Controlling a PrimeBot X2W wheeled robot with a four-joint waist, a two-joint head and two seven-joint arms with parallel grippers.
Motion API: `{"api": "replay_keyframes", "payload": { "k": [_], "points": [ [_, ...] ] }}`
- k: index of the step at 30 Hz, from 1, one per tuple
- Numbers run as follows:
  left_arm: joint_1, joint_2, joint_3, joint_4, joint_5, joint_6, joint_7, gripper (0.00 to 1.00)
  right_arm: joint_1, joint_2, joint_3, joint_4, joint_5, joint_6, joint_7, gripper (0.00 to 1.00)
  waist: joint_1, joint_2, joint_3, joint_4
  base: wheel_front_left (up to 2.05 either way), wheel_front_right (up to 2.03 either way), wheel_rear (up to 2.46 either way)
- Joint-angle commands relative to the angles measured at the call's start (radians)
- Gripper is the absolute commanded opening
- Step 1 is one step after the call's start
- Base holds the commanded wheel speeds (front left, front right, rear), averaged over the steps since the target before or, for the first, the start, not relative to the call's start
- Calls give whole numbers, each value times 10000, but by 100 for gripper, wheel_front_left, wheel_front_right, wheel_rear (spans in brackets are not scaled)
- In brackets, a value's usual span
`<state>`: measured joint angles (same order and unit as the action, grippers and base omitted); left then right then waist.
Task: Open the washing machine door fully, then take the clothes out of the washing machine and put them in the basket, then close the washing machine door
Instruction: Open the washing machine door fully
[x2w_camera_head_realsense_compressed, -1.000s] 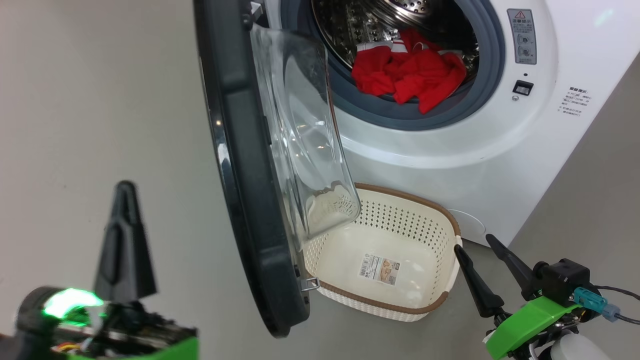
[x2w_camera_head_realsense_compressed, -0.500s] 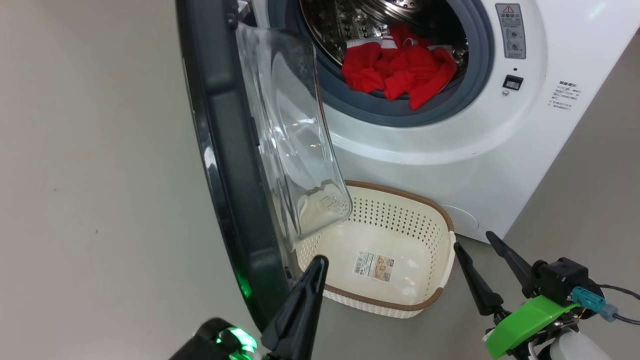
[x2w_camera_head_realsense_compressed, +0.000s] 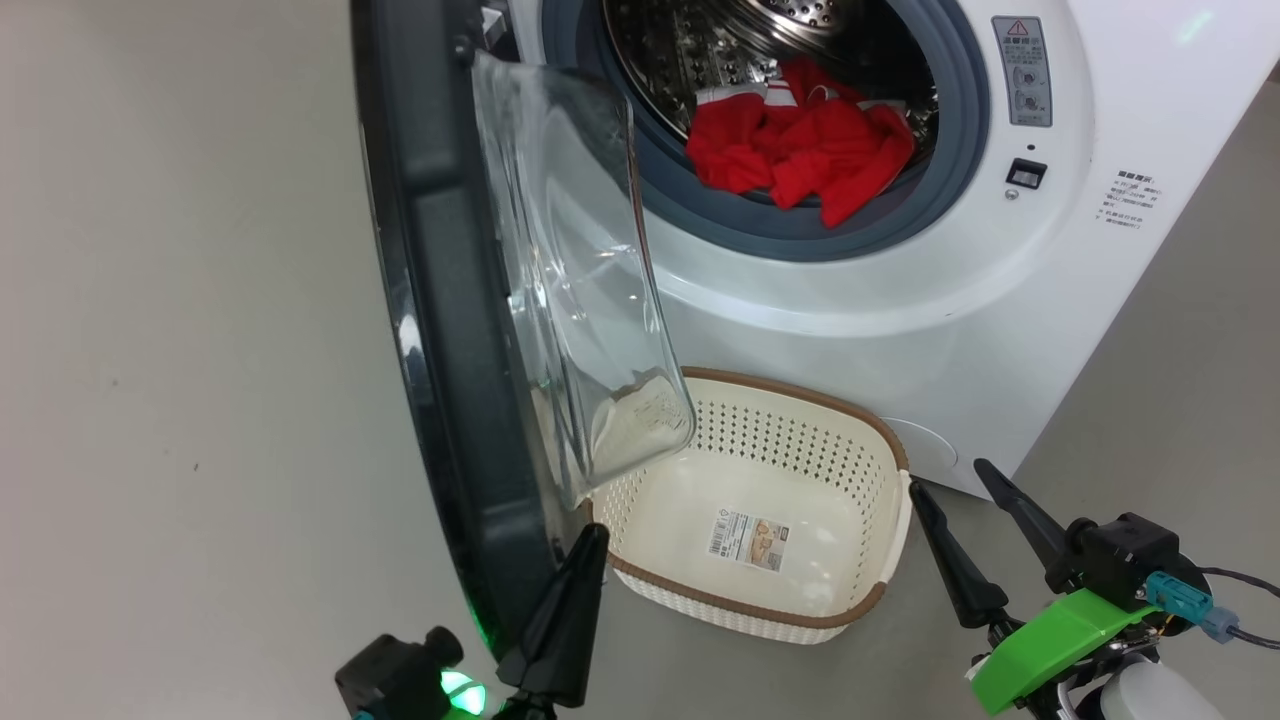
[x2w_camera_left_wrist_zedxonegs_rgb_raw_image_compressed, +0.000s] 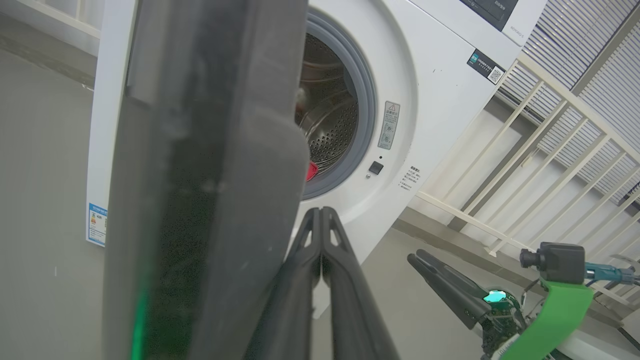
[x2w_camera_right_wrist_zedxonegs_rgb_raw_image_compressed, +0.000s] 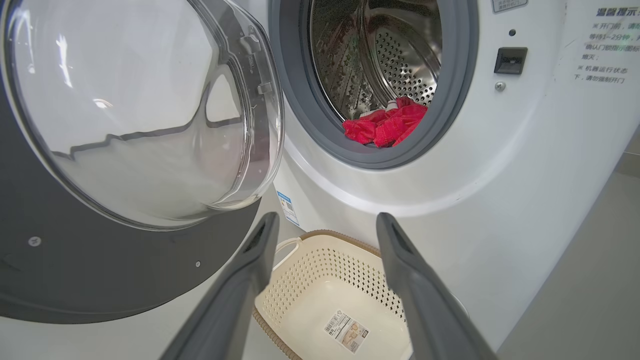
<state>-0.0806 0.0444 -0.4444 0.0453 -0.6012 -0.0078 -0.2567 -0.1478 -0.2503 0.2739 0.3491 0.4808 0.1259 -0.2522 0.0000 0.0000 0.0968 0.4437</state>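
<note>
while the washing machine door (x2w_camera_head_realsense_compressed: 450, 330) stands swung out to the left of the opening, you see it almost edge-on from the head. its black rim runs from far to near and its glass bowl (x2w_camera_head_realsense_compressed: 580, 280) bulges to the right, over the left end of the basket (x2w_camera_head_realsense_compressed: 800, 435). your left pincer (x2w_camera_head_realsense_compressed: 596, 535) is pressed shut with nothing between its fingers. its tip sits just beside the lower near edge of the washing machine door, between that edge and the basket's near left corner; whether it touches the rim you cannot tell. from the left wrist the left pincer (x2w_camera_left_wrist_zedxonegs_rgb_raw_image_compressed: 320, 212) points up along the right side of the washing machine door (x2w_camera_left_wrist_zedxonegs_rgb_raw_image_compressed: 200, 175), with the washing machine (x2w_camera_left_wrist_zedxonegs_rgb_raw_image_compressed: 425, 100) beyond it. the clothes (x2w_camera_head_realsense_compressed: 800, 150) lie in a red heap at the bottom front of the drum (x2w_camera_head_realsense_compressed: 700, 50), one fold hanging over the grey rubber ring (x2w_camera_head_realsense_compressed: 760, 232). the basket rests on the floor (x2w_camera_head_realsense_compressed: 200, 400) right in front of the washing machine (x2w_camera_head_realsense_compressed: 900, 330), below the opening, with a paper label (x2w_camera_head_realsense_compressed: 748, 538) on its bottom. your right pincer (x2w_camera_head_realsense_compressed: 948, 477) hovers at the near right, just beside the basket's right end, its fingers spread wide and gripping nothing. from its own wrist the right pincer (x2w_camera_right_wrist_zedxonegs_rgb_raw_image_compressed: 327, 217) frames the basket (x2w_camera_right_wrist_zedxonegs_rgb_raw_image_compressed: 320, 270), with the clothes (x2w_camera_right_wrist_zedxonegs_rgb_raw_image_compressed: 385, 127) above and the washing machine door (x2w_camera_right_wrist_zedxonegs_rgb_raw_image_compressed: 100, 270) to the left.
</note>
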Motion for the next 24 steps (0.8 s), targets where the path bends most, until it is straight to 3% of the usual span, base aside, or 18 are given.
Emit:
{"api": "replay_keyframes", "payload": {
  "k": [1,12,24],
  "points": [
    [-270,58,527,-78,-104,153,-51,0,4,-45,128,-272,-133,48,-95,100,0,0,-35,29,0,0,0],
    [104,58,1659,39,165,312,-51,0,135,3,80,-324,-171,48,-95,100,0,0,-71,355,0,0,0],
    [78,58,4048,210,649,299,-51,0,61,-59,261,-364,-187,48,-95,100,0,0,134,406,0,0,0]
  ]
}}
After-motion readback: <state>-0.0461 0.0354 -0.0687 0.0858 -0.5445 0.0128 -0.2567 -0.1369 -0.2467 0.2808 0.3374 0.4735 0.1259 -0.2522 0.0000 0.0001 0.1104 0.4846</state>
